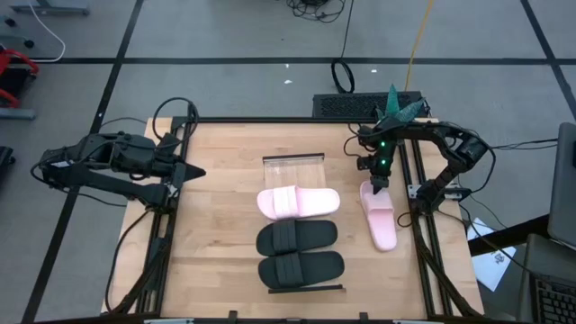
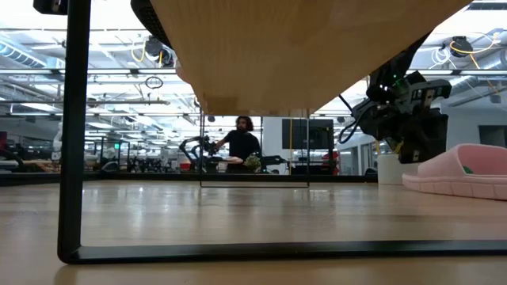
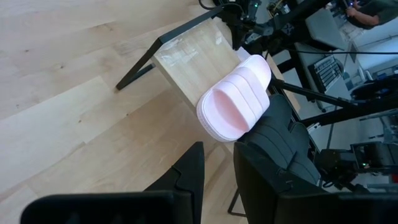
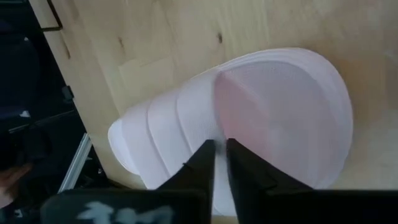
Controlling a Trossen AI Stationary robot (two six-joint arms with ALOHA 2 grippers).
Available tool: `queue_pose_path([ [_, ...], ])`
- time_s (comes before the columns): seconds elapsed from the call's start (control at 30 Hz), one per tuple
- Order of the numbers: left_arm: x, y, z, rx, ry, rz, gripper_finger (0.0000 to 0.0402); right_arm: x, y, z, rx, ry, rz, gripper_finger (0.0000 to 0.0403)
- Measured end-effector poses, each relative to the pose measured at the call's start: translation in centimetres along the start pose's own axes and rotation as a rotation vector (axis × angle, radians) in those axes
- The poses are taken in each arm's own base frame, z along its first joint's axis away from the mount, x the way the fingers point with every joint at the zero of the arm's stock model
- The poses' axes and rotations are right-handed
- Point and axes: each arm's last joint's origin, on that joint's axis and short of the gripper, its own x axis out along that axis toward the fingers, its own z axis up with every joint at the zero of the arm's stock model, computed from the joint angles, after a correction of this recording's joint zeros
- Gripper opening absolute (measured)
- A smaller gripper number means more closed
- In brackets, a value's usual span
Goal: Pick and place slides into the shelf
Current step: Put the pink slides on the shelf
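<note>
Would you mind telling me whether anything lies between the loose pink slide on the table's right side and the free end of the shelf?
Nothing visible does. The loose pink slide, under the right gripper, lies on bare tabletop beside the shelf. The shelf's free end is bare; the other pink slide and two black slides fill the rest.

The shelf (image 1: 292,169), light wood in a thin dark frame, carries one pink slide (image 1: 298,202) and two black slides (image 1: 297,238) side by side. A second pink slide (image 1: 380,216) lies right of it.
</note>
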Motion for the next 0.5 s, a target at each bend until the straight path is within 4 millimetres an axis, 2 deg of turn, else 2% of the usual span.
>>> queue_pose_path([
  [0.13, -0.01, 0.01, 0.00, 0.000, 0.000, 0.000, 0.0083, 0.19, 0.23, 0.14, -0.020, 0.013, -0.007, 0.0003],
  [0.5, -0.02, 0.00, 0.00, -0.001, 0.000, 0.000, 0.0083, 0.15, 0.02, 0.13, 0.007, 0.029, -0.050, 0.0008],
])
